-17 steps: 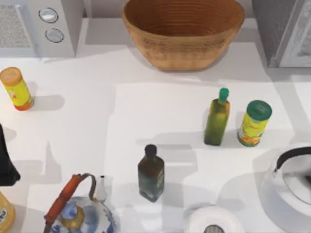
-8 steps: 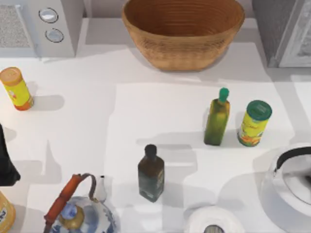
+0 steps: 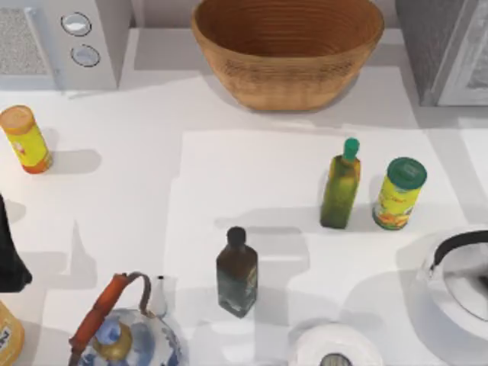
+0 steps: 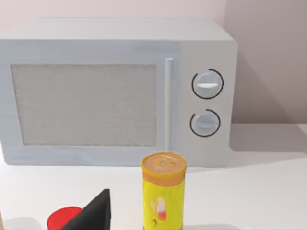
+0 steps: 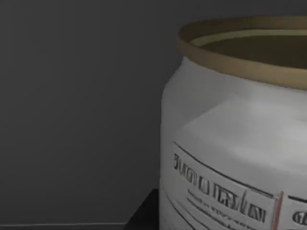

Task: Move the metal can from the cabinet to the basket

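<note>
The metal can (image 5: pixel 240 143) looms very close in the right wrist view: pale grey-white side with printed text, dull gold rim, standing against a dark grey interior. The grey cabinet (image 3: pixel 450 46) with its white-framed door sits at the table's back right corner. At the back centre stands the tan wicker basket (image 3: pixel 290 84), with nothing inside it. My left gripper (image 3: pixel 8 255) is parked at the table's left edge, and a black part of it (image 4: pixel 93 213) shows in the left wrist view.
A white microwave (image 3: pixel 53 42) fills the back left. An orange-lidded yellow can (image 3: pixel 25 139) stands in front of it. A green bottle (image 3: pixel 341 185), a green-lidded can (image 3: pixel 399 194), a dark bottle (image 3: pixel 237 273), a blue-white teapot (image 3: pixel 126 335), a white kettle (image 3: pixel 457 286) and a paper roll (image 3: pixel 334 351) crowd the front.
</note>
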Available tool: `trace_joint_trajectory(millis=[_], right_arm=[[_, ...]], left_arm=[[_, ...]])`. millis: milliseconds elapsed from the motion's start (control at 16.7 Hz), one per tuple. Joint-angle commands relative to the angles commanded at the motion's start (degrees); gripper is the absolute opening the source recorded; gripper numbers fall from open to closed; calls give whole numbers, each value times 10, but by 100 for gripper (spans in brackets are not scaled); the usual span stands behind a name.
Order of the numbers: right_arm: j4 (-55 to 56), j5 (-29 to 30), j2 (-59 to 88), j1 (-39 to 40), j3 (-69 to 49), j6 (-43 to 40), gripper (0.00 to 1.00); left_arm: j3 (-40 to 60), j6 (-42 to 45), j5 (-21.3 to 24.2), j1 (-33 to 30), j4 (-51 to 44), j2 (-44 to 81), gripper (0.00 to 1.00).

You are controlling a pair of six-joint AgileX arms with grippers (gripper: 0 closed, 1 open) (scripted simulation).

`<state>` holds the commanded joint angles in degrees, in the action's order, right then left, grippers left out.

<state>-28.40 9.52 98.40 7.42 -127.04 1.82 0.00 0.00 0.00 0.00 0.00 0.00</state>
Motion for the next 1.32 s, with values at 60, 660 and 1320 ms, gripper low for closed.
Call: trace_joint_trajectory(millis=[60, 660, 1320], right_arm=[[-17, 6, -25, 6, 8, 1, 0], [-125, 39, -187, 48, 61, -9, 0], [-65, 20, -300, 30, 231, -8, 0]], left_arm=[[0, 0, 0, 0, 0, 0, 100], [0, 0, 0, 0, 0, 0, 100], [0, 0, 0, 0, 0, 0, 100]])
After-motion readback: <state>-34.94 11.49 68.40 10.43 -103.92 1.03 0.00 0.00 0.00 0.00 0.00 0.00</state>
